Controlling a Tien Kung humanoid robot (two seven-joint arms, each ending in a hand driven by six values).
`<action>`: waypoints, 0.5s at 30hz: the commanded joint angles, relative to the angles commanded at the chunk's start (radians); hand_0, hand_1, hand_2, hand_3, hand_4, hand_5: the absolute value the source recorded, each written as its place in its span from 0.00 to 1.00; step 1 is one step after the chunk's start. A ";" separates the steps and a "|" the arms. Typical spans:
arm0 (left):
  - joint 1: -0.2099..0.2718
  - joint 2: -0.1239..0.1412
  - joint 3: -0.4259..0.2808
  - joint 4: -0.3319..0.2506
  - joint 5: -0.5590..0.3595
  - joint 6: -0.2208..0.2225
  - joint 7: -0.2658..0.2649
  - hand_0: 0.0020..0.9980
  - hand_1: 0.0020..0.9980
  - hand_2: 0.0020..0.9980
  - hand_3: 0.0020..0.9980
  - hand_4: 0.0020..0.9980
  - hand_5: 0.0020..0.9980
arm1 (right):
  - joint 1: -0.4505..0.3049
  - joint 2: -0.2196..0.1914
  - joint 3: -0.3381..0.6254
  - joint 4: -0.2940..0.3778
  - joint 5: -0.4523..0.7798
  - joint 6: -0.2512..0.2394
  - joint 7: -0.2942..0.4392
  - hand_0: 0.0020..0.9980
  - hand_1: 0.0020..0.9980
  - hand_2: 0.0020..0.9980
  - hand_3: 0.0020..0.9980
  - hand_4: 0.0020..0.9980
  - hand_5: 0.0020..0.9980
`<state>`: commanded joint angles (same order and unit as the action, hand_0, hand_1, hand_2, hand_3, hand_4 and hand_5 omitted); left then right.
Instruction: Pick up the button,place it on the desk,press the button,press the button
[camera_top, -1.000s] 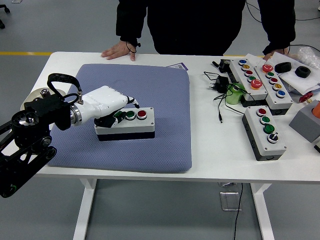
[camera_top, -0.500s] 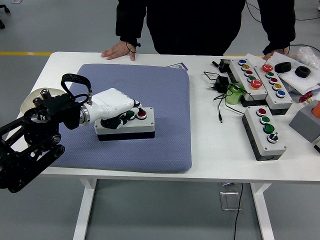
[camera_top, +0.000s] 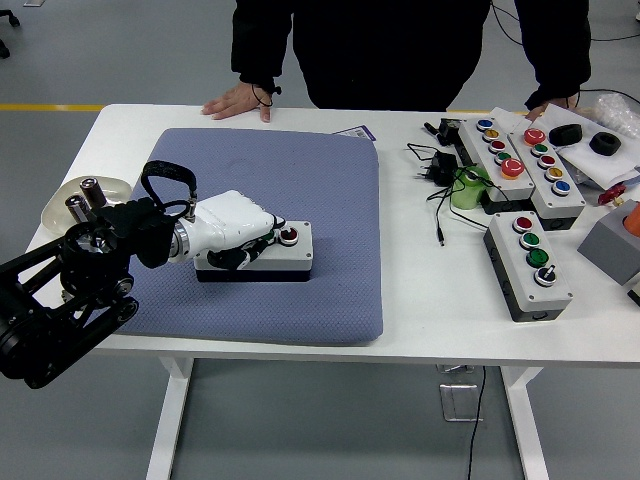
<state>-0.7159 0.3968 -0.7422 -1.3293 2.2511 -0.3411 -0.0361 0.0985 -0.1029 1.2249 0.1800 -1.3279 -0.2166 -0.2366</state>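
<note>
White left hand (camera_top: 240, 232) advanced — covers button box (camera_top: 283, 255).

Button box (camera_top: 270, 255) lies on the mat (camera_top: 330, 210), other boxes (camera_top: 530, 262) to its right

My white left hand (camera_top: 235, 232) on its black arm covers a white-topped, black-based button box (camera_top: 270, 260) with a red button (camera_top: 289, 237), all on the blue-grey dotted mat (camera_top: 300, 190) over the white table (camera_top: 420, 300).

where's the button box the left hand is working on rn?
Head view: the button box sits on the blue mat, left of centre, with the left hand lying over its left part, red button showing.
</note>
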 joint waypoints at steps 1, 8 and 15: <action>0.006 0.000 -0.016 -0.008 -0.002 0.003 0.000 0.01 0.00 0.09 0.74 0.10 0.00 | -0.001 0.000 0.000 0.000 -0.001 0.000 0.000 0.75 0.70 0.71 0.58 0.18 0.13; 0.082 -0.019 -0.185 -0.057 -0.047 0.067 -0.012 0.01 0.00 0.09 0.75 0.12 0.00 | -0.006 0.000 0.003 0.000 -0.004 0.000 0.000 0.75 0.70 0.71 0.58 0.18 0.13; 0.217 -0.061 -0.416 -0.090 -0.153 0.150 0.042 0.25 0.42 0.60 0.96 0.75 0.51 | -0.010 0.000 0.004 0.000 -0.006 0.001 0.001 0.75 0.70 0.71 0.58 0.18 0.13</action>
<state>-0.4991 0.3353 -1.1580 -1.4193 2.0982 -0.1916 0.0063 0.0887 -0.1028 1.2289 0.1800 -1.3337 -0.2160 -0.2353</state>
